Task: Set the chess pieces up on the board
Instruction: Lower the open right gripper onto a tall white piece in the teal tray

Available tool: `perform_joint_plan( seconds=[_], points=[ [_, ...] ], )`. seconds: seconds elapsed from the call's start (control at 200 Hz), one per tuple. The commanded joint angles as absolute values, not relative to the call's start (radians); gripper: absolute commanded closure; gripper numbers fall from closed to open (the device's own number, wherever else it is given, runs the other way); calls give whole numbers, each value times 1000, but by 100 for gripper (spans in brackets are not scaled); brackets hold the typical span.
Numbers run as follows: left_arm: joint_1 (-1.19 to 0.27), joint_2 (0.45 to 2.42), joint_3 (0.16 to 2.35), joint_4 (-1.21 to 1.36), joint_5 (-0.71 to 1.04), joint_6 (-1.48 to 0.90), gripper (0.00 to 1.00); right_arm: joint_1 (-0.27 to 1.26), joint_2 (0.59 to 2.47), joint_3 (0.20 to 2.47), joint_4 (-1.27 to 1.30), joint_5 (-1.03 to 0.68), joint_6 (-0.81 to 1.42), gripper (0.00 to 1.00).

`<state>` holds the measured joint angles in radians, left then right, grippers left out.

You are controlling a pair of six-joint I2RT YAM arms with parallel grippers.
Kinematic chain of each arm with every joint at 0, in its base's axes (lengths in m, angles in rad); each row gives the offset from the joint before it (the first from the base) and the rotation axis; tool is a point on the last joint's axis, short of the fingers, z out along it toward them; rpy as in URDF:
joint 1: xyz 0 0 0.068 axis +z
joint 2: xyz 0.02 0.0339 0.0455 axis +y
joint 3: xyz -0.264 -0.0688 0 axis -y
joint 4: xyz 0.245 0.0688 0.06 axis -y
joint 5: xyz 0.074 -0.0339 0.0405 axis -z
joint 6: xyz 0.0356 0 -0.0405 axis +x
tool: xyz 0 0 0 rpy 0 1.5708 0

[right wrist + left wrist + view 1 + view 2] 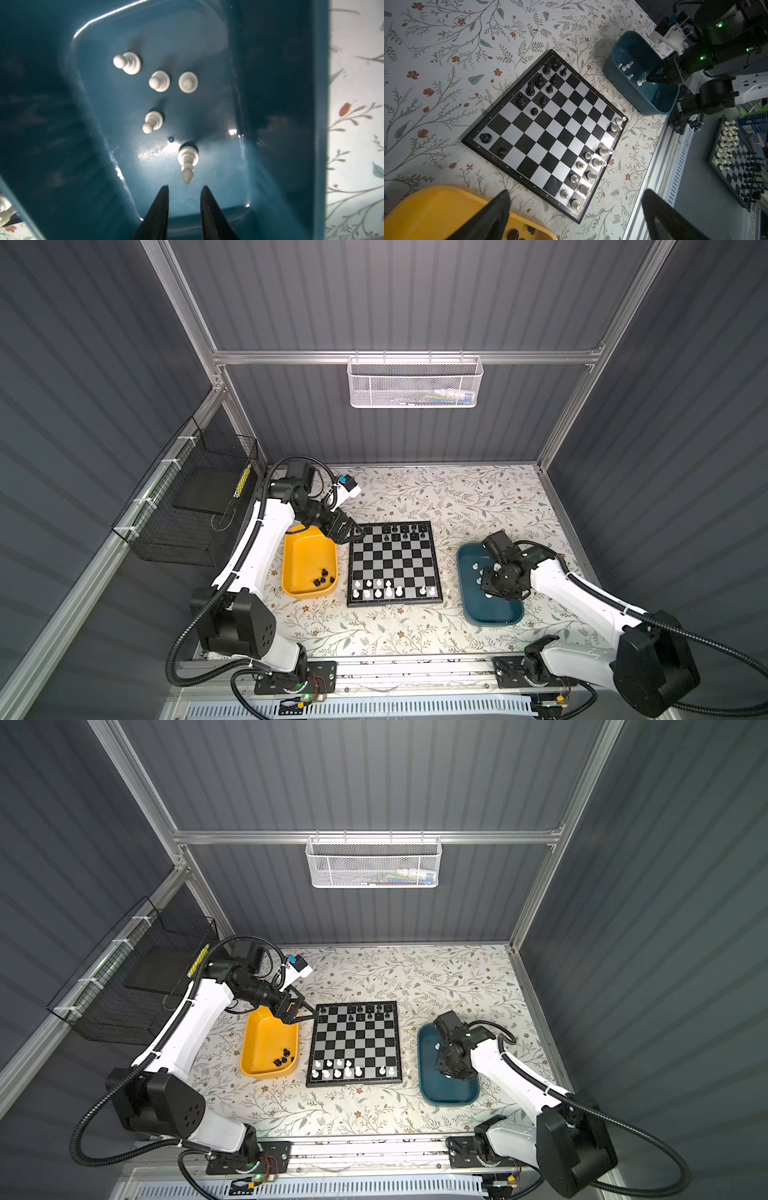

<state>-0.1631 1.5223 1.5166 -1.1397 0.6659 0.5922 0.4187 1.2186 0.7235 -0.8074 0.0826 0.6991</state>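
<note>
The board [392,568] lies flat in the middle of the worktop [415,630]. Black pieces [405,531] stand on its two far rows, mostly toward the right. The left wrist view shows two more of them at the far left corner. White pieces [388,589] stand on the two near rows, with gaps among them.

The yellow tray [305,560] sits just beside the board's left edge, and a few loose black pieces [324,577] are gathered in its near right corner. The teal tray [498,612] lies off the board's right edge, apart from it. On its floor stand four white pawns [159,81] and one taller pointed piece [188,158], all upright.

The left arm reaches up along the yellow tray from the worktop's near left corner, its wrist turned toward the board. The left gripper [355,535] hangs over the tray's far end and the board's far left corner, with its fingers spread wide and nothing between them.

The right arm comes in from the near right corner and bends down into the teal tray. The right gripper [185,188] is low inside it. Its fingers [161,207] are narrowly apart and grip nothing, and their tips are just short of the pointed piece.
</note>
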Motion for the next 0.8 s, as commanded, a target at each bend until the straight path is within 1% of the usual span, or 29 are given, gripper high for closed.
perform_joint_plan(
  seconds=[0.0,0.39,0.795],
  points=[
    [-169,1493,1511,-1154,669,606,0,411,1242,710,-795,97,698,71],
    [-169,1489,1499,-1142,654,605,0,405,1298,698,-766,99,687,72],
    [-170,1500,1502,-1136,653,600,0,399,1339,692,-732,86,673,75]
  ],
)
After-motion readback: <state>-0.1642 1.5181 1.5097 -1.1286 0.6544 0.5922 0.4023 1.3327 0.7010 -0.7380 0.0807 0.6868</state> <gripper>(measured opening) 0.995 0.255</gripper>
